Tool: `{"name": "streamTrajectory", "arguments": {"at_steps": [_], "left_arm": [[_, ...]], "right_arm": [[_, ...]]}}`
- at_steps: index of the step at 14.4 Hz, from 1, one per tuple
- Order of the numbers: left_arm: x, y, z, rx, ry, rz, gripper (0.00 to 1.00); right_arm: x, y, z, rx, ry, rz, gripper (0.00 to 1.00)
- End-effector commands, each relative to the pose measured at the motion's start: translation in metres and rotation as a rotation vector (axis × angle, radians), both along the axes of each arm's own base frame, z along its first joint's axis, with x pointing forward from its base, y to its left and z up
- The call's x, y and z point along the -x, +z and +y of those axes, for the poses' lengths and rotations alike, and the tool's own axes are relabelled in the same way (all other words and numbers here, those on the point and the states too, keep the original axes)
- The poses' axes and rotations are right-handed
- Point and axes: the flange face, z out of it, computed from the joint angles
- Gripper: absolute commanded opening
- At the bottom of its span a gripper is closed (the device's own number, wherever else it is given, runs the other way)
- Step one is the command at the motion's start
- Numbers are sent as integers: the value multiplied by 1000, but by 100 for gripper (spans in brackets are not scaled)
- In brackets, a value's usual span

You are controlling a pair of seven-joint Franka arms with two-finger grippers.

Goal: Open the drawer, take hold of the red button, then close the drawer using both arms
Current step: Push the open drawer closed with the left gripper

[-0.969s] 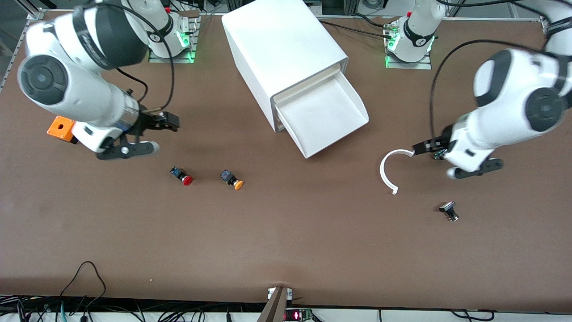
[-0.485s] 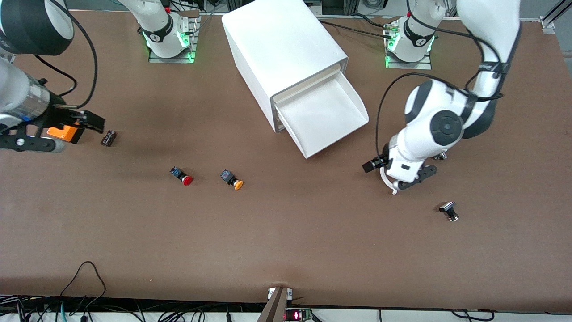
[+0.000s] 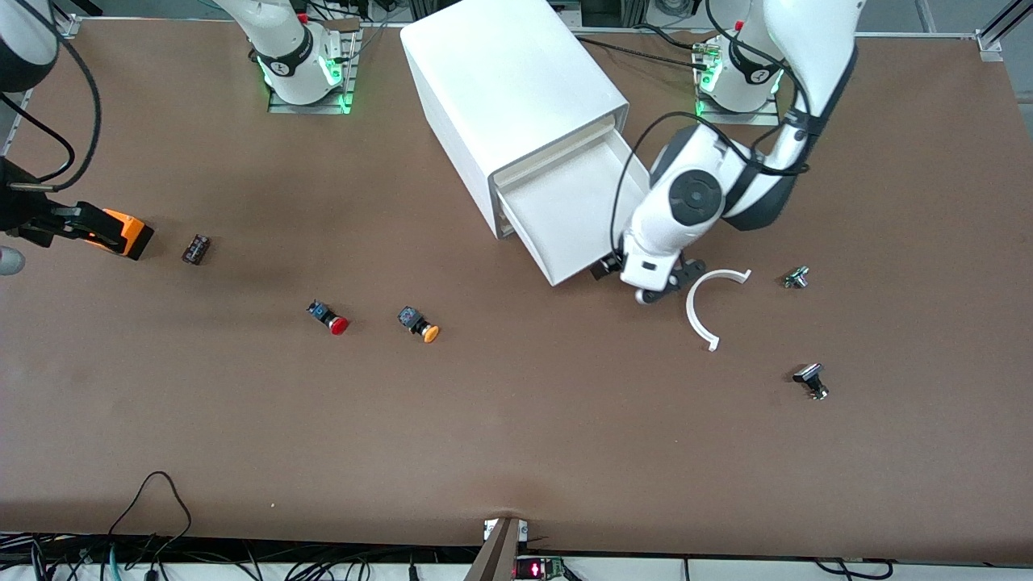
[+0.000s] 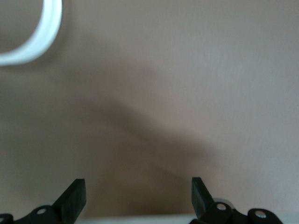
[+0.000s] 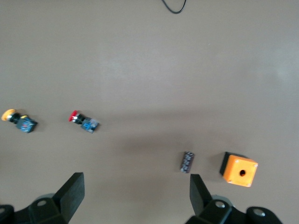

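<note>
The white cabinet (image 3: 508, 89) has its lowest drawer (image 3: 577, 211) pulled out, and the white tray shows nothing in it. The red-capped button (image 3: 329, 318) lies on the table beside an orange-capped one (image 3: 420, 324). It also shows in the right wrist view (image 5: 81, 120). My left gripper (image 3: 623, 282) is open and empty, low beside the drawer's front corner; its fingers frame bare table in the left wrist view (image 4: 138, 198). My right gripper (image 3: 56, 242) is open and empty (image 5: 135, 196) at the right arm's end of the table, over the orange box (image 3: 127, 234).
A small black part (image 3: 196, 248) lies beside the orange box (image 5: 239, 170). A white half ring (image 3: 702, 311) lies next to the left gripper. Two small metal parts (image 3: 796, 277) (image 3: 811, 380) lie toward the left arm's end. Cables hang at the near table edge.
My left arm has swept from its end of the table across the white ring to the drawer's front corner. My right arm has drawn away toward its table end, uncovering the black part.
</note>
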Motion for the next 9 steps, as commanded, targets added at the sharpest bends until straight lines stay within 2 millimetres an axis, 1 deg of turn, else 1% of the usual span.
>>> {"name": "streamTrajectory", "arguments": {"at_steps": [1, 3, 4, 6, 7, 9], "left_arm": [[33, 2, -14, 1, 0, 23, 99], [64, -3, -32, -5, -58, 50, 99], [76, -5, -35, -14, -73, 60, 99], [108, -10, -53, -10, -92, 112, 99], [116, -9, -59, 4, -82, 142, 99], [127, -7, -67, 20, -72, 191, 99]], "right_arm": [[6, 2, 0, -37, 1, 15, 100], [8, -1, -11, -27, 50, 31, 100], [7, -3, -11, -27, 127, 32, 100], [1, -13, -10, -34, 155, 43, 100], [1, -16, -9, -42, 146, 52, 100], [1, -12, -10, 0, 140, 45, 100]]}}
